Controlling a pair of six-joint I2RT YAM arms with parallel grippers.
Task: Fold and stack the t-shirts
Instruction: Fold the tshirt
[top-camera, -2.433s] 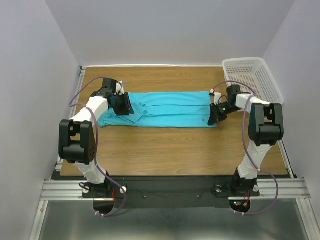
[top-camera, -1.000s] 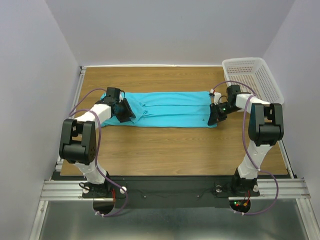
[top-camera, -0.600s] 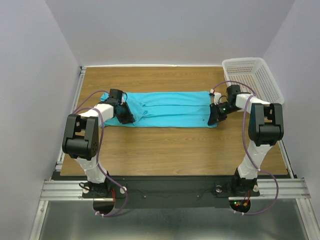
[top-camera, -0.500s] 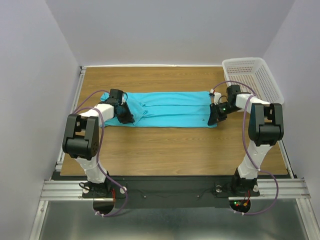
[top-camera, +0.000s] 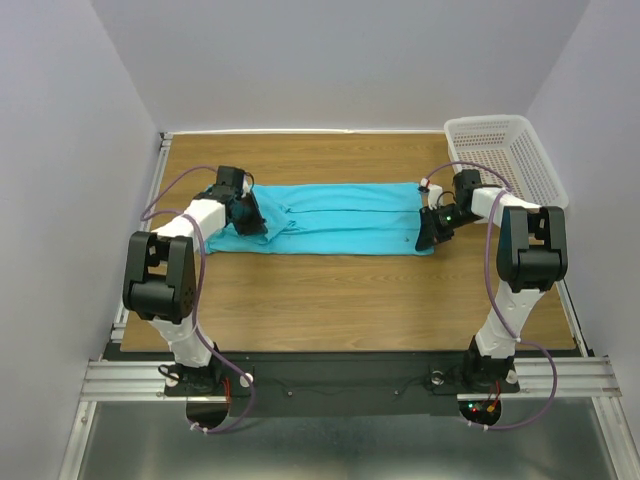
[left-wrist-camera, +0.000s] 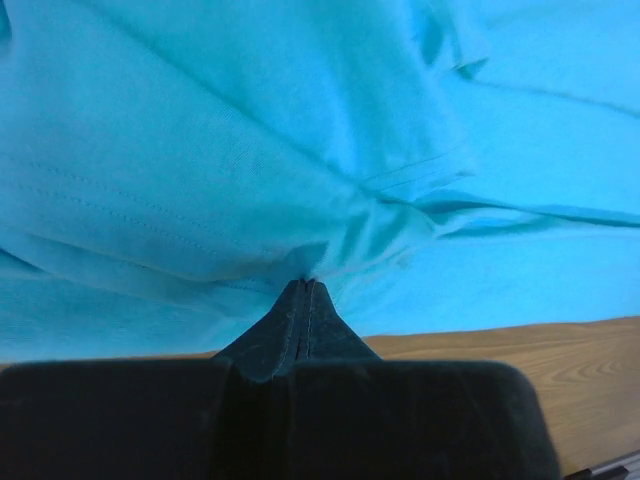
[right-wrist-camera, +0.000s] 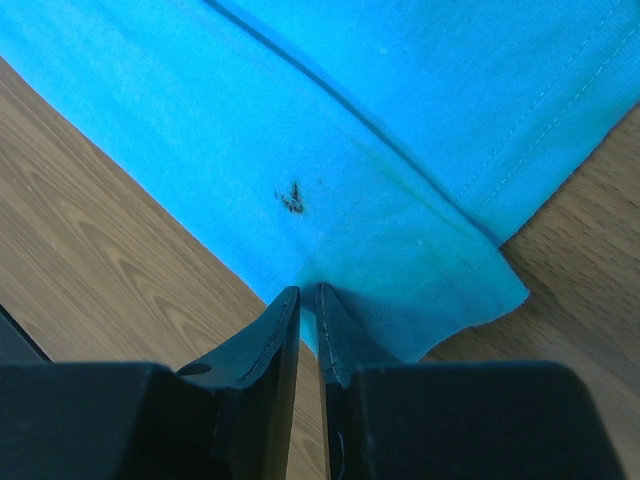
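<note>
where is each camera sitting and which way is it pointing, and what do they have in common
Top external: high behind the arm bases, looking down at the table, t-shirt and basket; both arms show.
Left wrist: on the left arm, looking along the left tool, shut on bunched fabric.
Right wrist: on the right arm, looking down past the right tool, clamped on a stitched shirt corner.
Shared: all three show the t-shirt on the wood table.
</note>
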